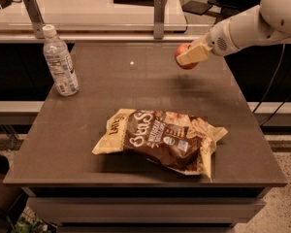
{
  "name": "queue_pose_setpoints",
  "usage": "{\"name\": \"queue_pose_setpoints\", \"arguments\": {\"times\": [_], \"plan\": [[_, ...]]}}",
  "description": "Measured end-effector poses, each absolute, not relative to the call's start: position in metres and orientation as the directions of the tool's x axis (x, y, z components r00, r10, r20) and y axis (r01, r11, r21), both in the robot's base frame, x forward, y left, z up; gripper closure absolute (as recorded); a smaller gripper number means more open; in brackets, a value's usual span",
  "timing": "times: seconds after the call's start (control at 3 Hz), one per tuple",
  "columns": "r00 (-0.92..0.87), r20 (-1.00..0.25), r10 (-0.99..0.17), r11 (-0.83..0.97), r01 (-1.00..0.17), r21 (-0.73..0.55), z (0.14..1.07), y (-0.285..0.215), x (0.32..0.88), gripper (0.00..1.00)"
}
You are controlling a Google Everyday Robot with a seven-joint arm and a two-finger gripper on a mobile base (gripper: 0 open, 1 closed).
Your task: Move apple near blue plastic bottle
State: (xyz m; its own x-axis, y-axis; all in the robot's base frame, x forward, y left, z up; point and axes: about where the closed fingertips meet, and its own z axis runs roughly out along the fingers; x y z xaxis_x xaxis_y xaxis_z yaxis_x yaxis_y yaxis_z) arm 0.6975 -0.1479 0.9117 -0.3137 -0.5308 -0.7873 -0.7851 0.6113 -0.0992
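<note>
End effector (191, 55) clamped on apple (182, 51), held above worktop (136, 89); blue plastic bottle (61, 67) well apart. Carry and placement remain.

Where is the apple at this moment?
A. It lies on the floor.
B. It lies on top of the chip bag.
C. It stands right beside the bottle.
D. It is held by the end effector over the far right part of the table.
D: the end effector is closed on the apple over the far right part of the table, apart from the blue plastic bottle at far left and the chip bag in front.
</note>
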Motion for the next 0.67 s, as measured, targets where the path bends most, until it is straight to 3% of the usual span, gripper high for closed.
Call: {"name": "queue_pose_setpoints", "arguments": {"times": [0.67], "plan": [[-0.278,-0.803,-0.526,0.587,-0.802,-0.107,0.943,-0.103,0.660,1.00]]}}
